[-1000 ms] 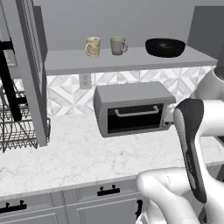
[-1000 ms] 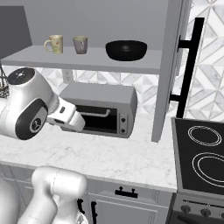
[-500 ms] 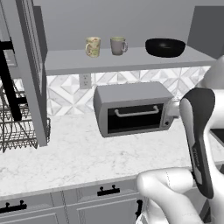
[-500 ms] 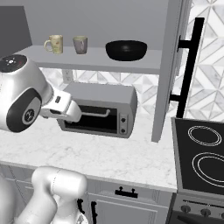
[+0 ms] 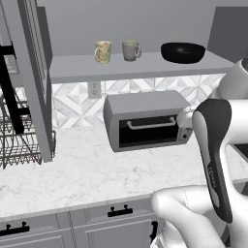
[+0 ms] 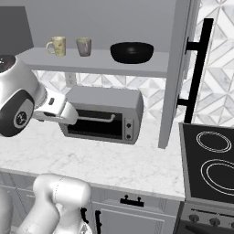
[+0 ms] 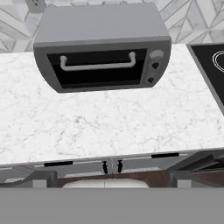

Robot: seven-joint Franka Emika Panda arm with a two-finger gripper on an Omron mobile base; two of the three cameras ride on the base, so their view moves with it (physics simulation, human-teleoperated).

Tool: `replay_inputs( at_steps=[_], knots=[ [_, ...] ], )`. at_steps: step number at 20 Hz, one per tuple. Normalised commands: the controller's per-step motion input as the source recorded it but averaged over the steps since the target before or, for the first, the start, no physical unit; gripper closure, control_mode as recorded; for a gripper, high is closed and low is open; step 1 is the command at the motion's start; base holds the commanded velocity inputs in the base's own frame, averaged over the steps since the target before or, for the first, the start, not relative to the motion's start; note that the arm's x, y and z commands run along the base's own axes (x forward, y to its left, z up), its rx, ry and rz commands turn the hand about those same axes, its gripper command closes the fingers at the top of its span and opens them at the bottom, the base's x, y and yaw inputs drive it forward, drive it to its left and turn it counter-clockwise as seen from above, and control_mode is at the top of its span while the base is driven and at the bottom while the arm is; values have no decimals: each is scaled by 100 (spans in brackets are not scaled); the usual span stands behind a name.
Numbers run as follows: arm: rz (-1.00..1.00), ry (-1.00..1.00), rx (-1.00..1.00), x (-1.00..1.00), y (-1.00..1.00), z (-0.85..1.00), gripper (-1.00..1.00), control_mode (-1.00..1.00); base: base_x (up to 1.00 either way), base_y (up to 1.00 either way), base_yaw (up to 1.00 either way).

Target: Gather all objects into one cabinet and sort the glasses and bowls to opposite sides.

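A cream floral cup (image 5: 102,51) (image 6: 56,45) and a plain taupe cup (image 5: 130,50) (image 6: 83,46) stand side by side on the grey shelf (image 5: 135,68) (image 6: 91,64) of the open wall cabinet. The wide black bowl (image 5: 182,52) (image 6: 131,52) sits further right on that shelf. A second floral cup is out of view. My gripper (image 7: 111,177) hangs in front of the counter, well below the shelf, looking at the toaster oven (image 7: 103,48). Its fingertips (image 7: 43,177) stand wide apart with nothing between them.
The toaster oven (image 5: 145,121) (image 6: 103,114) stands on the marble counter (image 5: 87,169) under the shelf. Open cabinet doors with black bar handles flank it on the left (image 5: 29,72) and right (image 6: 178,73). A wire dish rack (image 5: 19,140) is at the left, a stove (image 6: 210,160) at the right.
My arm has swung: its big joint has shifted left and up in the right base view. The cups and bowl have stayed put.
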Motion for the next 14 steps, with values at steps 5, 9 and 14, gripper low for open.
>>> replay_inputs(
  at_steps=[5, 9, 14],
  knots=[
    [0, 0, 0, 2, 0, 0, -100, -100, 0, 0, 0],
    [0, 0, 0, -1, 0, 0, -100, 100, -61, 0, 0],
    [0, 0, 0, 0, 0, 0, -100, 100, -100, 0, 0]
  ],
)
